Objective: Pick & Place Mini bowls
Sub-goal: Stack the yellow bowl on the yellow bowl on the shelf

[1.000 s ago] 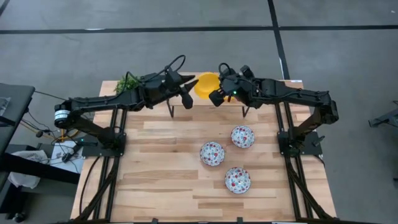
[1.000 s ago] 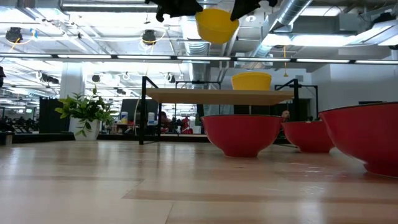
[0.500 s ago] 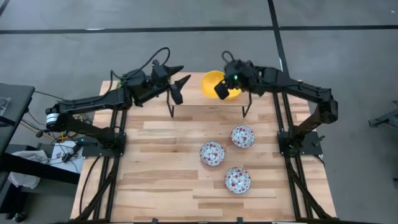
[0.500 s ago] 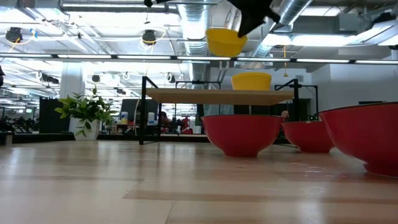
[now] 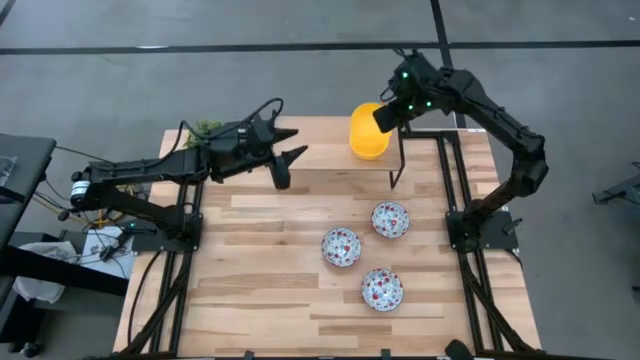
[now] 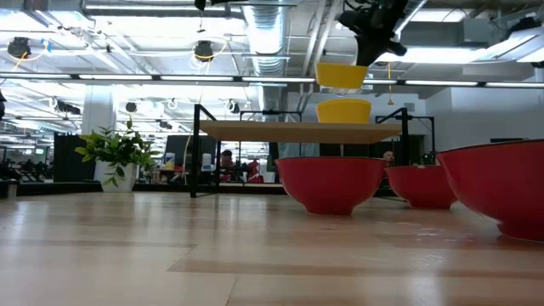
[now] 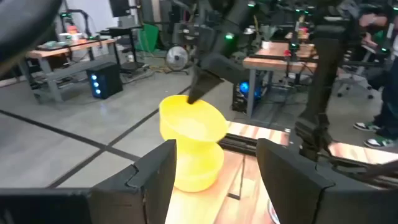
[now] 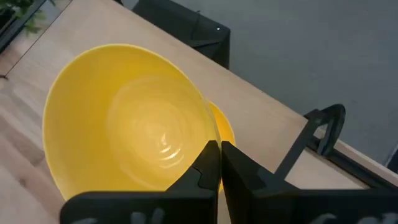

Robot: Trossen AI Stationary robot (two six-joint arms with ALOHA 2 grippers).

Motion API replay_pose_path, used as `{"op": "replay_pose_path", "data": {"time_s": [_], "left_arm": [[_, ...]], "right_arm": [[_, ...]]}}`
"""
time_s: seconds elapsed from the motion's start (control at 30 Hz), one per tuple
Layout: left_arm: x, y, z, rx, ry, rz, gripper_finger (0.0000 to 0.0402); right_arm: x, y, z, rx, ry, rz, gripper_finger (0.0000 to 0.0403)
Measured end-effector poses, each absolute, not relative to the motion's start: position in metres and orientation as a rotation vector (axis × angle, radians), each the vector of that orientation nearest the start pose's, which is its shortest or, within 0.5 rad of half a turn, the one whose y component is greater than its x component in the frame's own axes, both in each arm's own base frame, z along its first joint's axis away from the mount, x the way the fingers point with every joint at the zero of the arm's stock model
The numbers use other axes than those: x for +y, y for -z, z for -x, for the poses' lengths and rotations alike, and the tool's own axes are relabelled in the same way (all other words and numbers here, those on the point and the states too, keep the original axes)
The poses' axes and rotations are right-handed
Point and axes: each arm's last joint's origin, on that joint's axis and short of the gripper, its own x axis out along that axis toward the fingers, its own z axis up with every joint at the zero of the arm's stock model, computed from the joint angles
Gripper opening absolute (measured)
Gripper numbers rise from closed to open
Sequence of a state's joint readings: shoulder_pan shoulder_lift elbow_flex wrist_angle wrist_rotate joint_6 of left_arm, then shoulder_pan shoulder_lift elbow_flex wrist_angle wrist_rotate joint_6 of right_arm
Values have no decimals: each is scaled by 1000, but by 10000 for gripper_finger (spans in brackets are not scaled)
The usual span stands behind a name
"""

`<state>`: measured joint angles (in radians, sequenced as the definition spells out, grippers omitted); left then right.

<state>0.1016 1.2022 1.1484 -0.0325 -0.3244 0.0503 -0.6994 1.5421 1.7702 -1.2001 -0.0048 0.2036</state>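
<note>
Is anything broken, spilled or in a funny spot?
Nothing stands out. The right gripper holds a glossy yellow bowl by its rim, above another yellow bowl on the raised wooden shelf. Three speckled white bowls sit upright on the table.

One yellow bowl [image 6: 342,75] held upright just above another yellow bowl [image 6: 343,111] on the raised shelf; three speckled white bowls [image 5: 341,246] clustered on the table.
</note>
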Motion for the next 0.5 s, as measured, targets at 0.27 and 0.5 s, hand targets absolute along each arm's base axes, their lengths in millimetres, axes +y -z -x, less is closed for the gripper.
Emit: {"op": "replay_pose_path", "data": {"time_s": [0.27, 0.5], "left_arm": [[27, -375, -266, 177, -386, -68, 220], [21, -345, -264, 238, -370, -11, 221]], "right_arm": [[-214, -387, -221, 896, 637, -565, 0], [-229, -368, -225, 981, 617, -587, 0]]}}
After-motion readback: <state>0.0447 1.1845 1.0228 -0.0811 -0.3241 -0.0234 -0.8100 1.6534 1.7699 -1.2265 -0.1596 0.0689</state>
